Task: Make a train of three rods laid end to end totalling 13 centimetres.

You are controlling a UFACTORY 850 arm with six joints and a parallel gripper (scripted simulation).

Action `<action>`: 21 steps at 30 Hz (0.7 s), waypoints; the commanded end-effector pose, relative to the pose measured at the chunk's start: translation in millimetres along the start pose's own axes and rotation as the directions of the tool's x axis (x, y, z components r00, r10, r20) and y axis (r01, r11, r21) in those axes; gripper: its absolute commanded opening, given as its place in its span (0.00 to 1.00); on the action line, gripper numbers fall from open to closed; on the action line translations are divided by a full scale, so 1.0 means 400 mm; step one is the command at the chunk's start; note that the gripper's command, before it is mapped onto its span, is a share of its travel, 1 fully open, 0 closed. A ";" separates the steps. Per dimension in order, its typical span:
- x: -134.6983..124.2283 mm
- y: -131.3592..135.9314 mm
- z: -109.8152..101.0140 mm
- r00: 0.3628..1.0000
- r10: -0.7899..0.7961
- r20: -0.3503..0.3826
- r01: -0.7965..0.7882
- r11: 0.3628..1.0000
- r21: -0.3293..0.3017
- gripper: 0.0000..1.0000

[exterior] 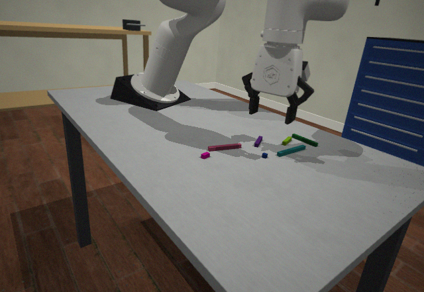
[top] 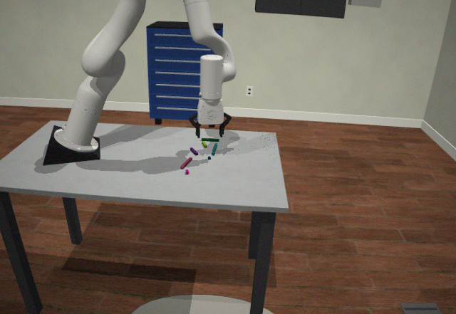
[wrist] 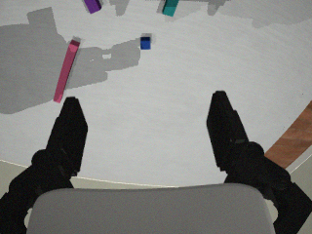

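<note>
My gripper [top: 209,136] [exterior: 271,117] [wrist: 145,109] is wide open and empty, above the table. A turquoise rod [top: 214,149] [exterior: 291,150] [wrist: 171,7] and a small blue rod [top: 209,157] [exterior: 264,155] [wrist: 145,43] lie apart, the blue one off the turquoise one's near end. A purple rod [top: 194,151] [exterior: 258,141] [wrist: 92,5] lies slanted to their left. A lime rod [top: 204,144] [exterior: 287,140] lies close to one end of a green rod [top: 209,139] [exterior: 305,140], at an angle. A pink rod [top: 186,163] [exterior: 224,147] [wrist: 66,70] lies near a magenta rod [top: 187,171] [exterior: 205,155].
The grey table [top: 128,181] [exterior: 239,206] carries the arm's black base [top: 53,156] [exterior: 121,92] at its left in the top view. A blue drawer cabinet [top: 172,78] [exterior: 387,100] stands behind the table. The arm's shadows fall across several rods.
</note>
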State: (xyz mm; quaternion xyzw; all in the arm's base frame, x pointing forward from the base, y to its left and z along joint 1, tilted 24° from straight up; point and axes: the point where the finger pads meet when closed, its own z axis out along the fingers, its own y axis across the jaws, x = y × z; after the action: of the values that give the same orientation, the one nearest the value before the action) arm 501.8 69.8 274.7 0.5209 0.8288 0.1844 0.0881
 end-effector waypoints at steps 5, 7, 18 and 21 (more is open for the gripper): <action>-0.001 0.002 -0.002 1.000 0.000 0.001 0.000 1.000 -0.002 1.00; -0.001 0.001 -0.001 1.000 0.000 0.001 0.000 1.000 -0.002 1.00; -0.153 -0.125 0.035 0.999 0.039 -0.005 -0.039 0.999 0.008 1.00; -0.215 -0.186 0.047 0.998 0.058 -0.004 -0.058 0.998 0.006 1.00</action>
State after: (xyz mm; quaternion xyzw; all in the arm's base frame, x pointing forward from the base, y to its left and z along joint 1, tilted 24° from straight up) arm 490.0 -0.6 238.8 0.5399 0.8195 0.1750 0.0791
